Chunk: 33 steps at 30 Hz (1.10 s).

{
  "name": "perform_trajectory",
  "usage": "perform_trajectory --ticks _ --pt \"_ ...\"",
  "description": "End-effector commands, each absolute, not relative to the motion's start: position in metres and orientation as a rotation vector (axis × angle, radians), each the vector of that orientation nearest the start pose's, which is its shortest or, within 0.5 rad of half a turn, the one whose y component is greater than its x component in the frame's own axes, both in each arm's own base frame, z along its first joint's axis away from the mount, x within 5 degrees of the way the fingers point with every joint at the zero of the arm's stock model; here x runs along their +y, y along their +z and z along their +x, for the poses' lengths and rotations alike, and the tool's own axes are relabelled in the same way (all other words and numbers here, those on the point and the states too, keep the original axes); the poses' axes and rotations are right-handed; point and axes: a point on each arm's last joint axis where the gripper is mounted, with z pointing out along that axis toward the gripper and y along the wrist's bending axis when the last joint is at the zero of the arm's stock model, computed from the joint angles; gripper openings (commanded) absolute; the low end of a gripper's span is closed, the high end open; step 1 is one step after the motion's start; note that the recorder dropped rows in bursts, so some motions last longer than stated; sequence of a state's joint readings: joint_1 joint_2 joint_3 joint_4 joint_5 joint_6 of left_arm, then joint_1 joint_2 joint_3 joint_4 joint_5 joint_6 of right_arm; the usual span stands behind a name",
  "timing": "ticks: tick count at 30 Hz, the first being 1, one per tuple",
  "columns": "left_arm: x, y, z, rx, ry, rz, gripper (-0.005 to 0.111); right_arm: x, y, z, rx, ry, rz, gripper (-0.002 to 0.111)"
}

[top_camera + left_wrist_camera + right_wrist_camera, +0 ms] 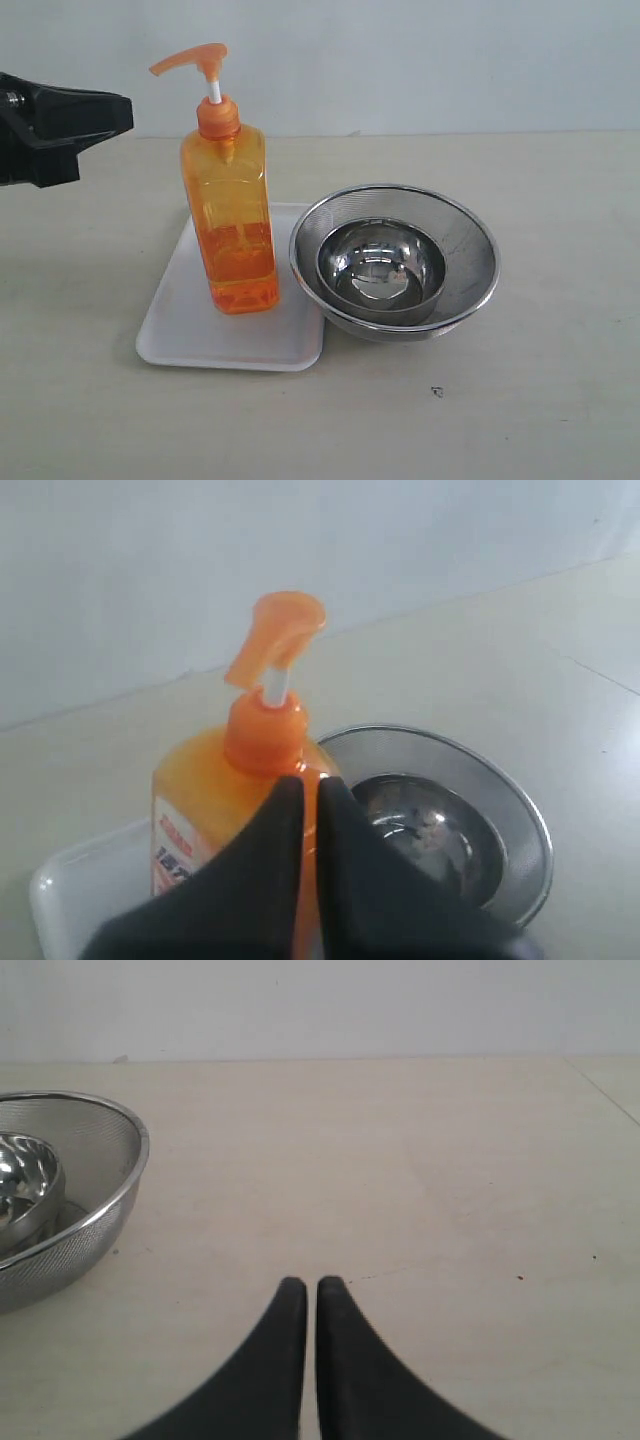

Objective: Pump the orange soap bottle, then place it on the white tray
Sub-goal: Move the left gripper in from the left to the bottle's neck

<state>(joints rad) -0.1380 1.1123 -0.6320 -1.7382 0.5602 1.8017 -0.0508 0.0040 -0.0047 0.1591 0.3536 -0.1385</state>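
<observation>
- The white tray [180,335] lay left of centre on the desk [540,400].
- The orange soap bottle [235,235] stood upright on it, long axis vertical, spout pointing frame-left.
- The left pincer [128,112], upper left, was closed and empty; the right pincer [311,1285] likewise.

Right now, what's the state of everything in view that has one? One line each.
orange soap bottle: upright on the tray, partly full, not held.
pump head: up, white stem showing.
white tray: flat on the table, carrying the bottle.
mesh bowl: upright, holds the smaller bowl.
steel bowl: upright, nested, empty.
left gripper: jaws shut, empty.
right gripper: jaws shut, empty.
</observation>
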Motion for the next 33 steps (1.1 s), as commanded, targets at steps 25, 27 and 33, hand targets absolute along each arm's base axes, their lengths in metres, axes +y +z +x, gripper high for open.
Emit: perform_trajectory --ticks 25,27,33 --pt "-0.091 0.294 0.186 1.917 -0.325 0.401 0.005 0.002 0.184 0.054 1.808 0.015 0.018 0.001" --pt "-0.100 0.287 0.180 1.819 -0.391 0.434 0.005 0.002 0.184 0.054 1.808 0.015 0.018 0.001" --pt "-0.105 0.250 0.178 1.666 -0.455 0.452 0.005 0.002 0.184 0.054 1.808 0.015 0.018 0.001"
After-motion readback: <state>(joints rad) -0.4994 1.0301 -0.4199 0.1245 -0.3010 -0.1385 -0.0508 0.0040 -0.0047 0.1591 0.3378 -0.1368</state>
